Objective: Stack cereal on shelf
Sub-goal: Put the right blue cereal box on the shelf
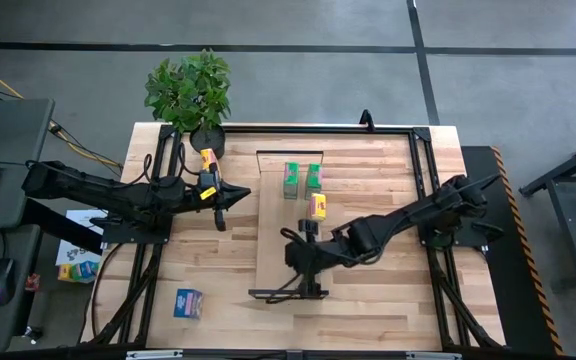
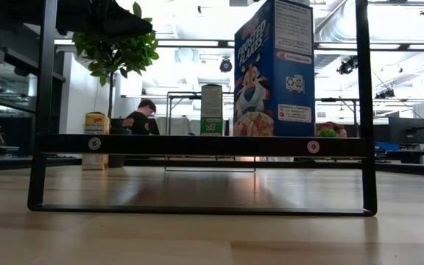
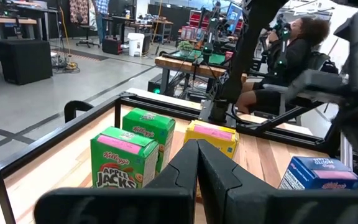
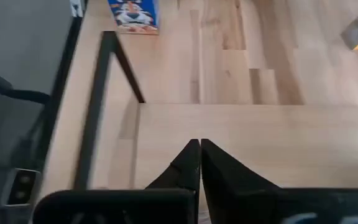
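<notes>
High view shows three boxes (image 1: 303, 185) on the shelf (image 1: 278, 250), others off; right gripper (image 1: 298, 255) pinched shut, empty.

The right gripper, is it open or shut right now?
Shut. The right gripper shows both dark fingers pressed together with nothing between them, above the shelf.

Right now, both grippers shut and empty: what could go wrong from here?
1. The right gripper hangs over the shelf near its black bracket; a low sweep could snag it.
2. The two green boxes and the yellow box stand close together; reaching for one may topple another.
3. The blue box sits far off on the table, a long carry.
</notes>
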Available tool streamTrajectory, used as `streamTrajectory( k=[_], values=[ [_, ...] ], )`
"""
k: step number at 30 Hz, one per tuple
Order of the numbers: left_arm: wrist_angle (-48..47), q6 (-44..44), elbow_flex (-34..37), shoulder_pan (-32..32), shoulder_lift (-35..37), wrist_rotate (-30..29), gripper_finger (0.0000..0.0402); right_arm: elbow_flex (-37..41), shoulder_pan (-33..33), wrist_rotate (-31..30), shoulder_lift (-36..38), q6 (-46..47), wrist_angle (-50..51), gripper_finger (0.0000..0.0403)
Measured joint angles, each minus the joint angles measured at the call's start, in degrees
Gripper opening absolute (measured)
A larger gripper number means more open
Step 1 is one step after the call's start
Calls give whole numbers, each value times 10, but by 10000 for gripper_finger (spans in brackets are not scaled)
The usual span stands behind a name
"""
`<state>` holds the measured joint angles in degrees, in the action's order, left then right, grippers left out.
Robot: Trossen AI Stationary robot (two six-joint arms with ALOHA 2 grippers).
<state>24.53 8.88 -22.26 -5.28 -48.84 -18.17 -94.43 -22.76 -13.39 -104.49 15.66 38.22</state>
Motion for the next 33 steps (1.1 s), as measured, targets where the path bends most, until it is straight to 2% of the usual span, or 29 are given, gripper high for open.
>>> streamTrajectory(
  k=[4, 9, 15, 33],
  values=[
    [-3, 0, 0, 0, 0, -1, 0, 0, 15, 4, -3, -27, 24, 6],
    [-3, 0, 0, 0, 0, -3, 0, 0, 34, 47, -11, -57, 69, 2],
    [-7, 0, 0, 0, 0, -3, 0, 0, 49, 77, -20, -86, 65, 0],
    [-7, 0, 0, 0, 0, -4, 0, -1, 60, 78, -23, -82, 96, 0]
  ],
)
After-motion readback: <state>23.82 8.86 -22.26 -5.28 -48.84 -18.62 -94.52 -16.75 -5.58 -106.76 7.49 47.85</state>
